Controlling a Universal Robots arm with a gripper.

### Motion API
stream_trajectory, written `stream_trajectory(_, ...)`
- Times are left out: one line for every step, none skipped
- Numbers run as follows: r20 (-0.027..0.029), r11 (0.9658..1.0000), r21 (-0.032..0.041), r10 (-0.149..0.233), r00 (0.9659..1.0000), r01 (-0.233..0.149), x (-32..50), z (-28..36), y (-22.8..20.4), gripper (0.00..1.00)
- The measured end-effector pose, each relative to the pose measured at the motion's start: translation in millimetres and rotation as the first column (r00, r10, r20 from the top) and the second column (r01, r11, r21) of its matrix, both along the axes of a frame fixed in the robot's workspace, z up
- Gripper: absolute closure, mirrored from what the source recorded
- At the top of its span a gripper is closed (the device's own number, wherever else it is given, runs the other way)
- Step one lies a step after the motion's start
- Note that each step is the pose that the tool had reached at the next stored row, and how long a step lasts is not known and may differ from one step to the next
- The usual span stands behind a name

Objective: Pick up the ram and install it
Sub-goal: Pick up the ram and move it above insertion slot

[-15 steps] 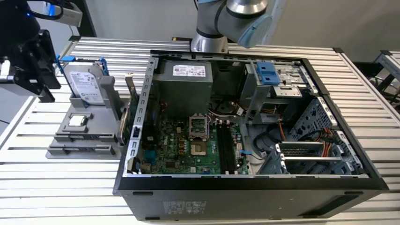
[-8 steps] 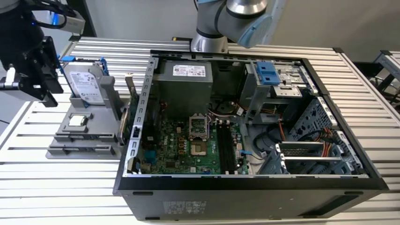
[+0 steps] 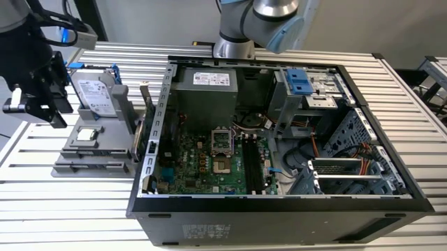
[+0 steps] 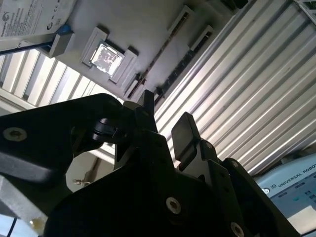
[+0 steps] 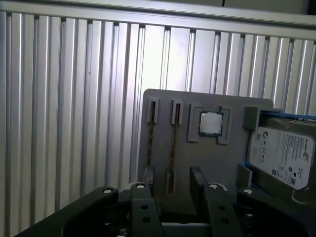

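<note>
— Stock check: where does your job stand?

— Item one, the gripper (image 5: 173, 176): you have it hanging over the grey holder (image 5: 232, 148); its fingers (image 5: 197, 178) stand a moderate way apart with an open gap between them; it holds nothing.

— And the ram?

— Item two, the ram (image 5: 173, 143): seen edge-on as a thin dark strip, standing in one of the holder's two narrow slots, just beside the square CPU chip (image 5: 211, 123); in the first wrist view the strip runs into the gap between your fingers; whether they are level with it or above it I cannot tell; I judge above, with no contact.

— Neighbours?

— Item three, the hard drive (image 3: 94, 93): on the same holder, beyond the chip from the ram.

— Destination?

— Item four, the computer case (image 3: 279, 225): open on top, at the exterior view's right of the holder; the motherboard's black slots (image 3: 252, 166) look bare, as far as that view shows.

— Tally?

— Done: your claw is lined up over the ram; not yet done: the grasp, the lift, the carry, the seating; by my judgement you are near the start.
</note>
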State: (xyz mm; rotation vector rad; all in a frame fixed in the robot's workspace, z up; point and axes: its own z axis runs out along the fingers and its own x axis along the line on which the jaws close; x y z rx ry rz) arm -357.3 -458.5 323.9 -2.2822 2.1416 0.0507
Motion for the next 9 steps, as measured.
stream_trajectory(0.0000,1.0000,0.0000,0.000,1.0000,0.000,0.1,-1.8,-1.4,0.00)
stream_trajectory(0.0001,1.0000,0.0000,-0.001,1.0000,0.001,0.3,-3.6,-2.9,0.00)
stream_trajectory(0.0001,1.0000,0.0000,-0.001,1.0000,0.001,0.4,-5.4,-4.2,0.00)
stream_trajectory(0.0000,1.0000,0.0000,-0.002,1.0000,0.002,0.5,-7.2,-5.2,0.00)
stream_trajectory(0.0000,1.0000,0.0000,-0.002,1.0000,0.002,0.6,-9.0,-5.9,0.00)
stream_trajectory(-0.0001,1.0000,-0.0001,-0.003,1.0000,0.003,0.8,-10.7,-6.2,0.00)
stream_trajectory(-0.0001,1.0000,-0.0001,-0.004,1.0000,0.004,1.0,-12.7,-6.2,0.00)
stream_trajectory(-0.0001,1.0000,-0.0001,-0.005,1.0000,0.005,1.2,-14.6,-6.3,0.00)
stream_trajectory(0.0000,1.0000,0.0000,-0.007,1.0000,0.007,1.5,-16.4,-6.3,0.00)
